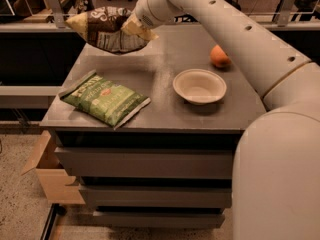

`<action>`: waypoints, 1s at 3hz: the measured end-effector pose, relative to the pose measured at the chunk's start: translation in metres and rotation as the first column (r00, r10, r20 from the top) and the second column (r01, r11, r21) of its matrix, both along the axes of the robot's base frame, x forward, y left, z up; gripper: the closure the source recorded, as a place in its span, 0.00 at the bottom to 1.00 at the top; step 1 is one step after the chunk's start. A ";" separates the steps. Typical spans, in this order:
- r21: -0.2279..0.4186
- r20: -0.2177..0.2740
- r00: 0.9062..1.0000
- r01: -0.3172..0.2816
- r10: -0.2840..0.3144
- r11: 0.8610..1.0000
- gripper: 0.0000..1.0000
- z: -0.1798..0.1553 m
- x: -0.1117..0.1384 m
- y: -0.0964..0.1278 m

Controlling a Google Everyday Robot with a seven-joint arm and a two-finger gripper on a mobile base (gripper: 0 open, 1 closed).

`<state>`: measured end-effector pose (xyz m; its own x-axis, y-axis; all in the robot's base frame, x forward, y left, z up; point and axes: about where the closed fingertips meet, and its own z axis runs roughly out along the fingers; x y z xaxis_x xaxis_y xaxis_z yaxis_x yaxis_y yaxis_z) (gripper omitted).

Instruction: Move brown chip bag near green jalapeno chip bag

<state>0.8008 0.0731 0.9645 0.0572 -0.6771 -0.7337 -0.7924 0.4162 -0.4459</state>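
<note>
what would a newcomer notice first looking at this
The big white robot arm reaches over the dark grey table, its gripper at the back left holding a crinkled dark brown chip bag in the air. Front left lies a flat green chip bag, right of it a pale round bowl.

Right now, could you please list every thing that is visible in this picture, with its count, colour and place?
brown chip bag: one, dark brown with tan-yellow edges, held in the air above the table's far left corner.
green jalapeno chip bag: one, green, lying flat at the table's front left.
bowl: one, cream, empty, on the table to the right of the green bag.
orange fruit: one, orange, on the table behind the bowl.
table: one, dark grey.
drawers: several, dark grey, under the table top.
cardboard box: one, tan, on the floor at lower left.
arm: one, white, reaching over the table from the right.
gripper: one, at the arm's end, shut on the brown chip bag's right edge.
</note>
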 end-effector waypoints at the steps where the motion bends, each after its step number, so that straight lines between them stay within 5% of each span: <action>1: -0.002 -0.051 0.997 -0.055 0.055 0.998 1.00 0.004 -0.035 0.006; 2: 0.014 -0.180 0.981 -0.069 0.071 0.997 1.00 -0.013 -0.071 0.004; 3: 0.028 -0.253 0.965 -0.065 0.070 0.997 1.00 -0.026 -0.087 0.002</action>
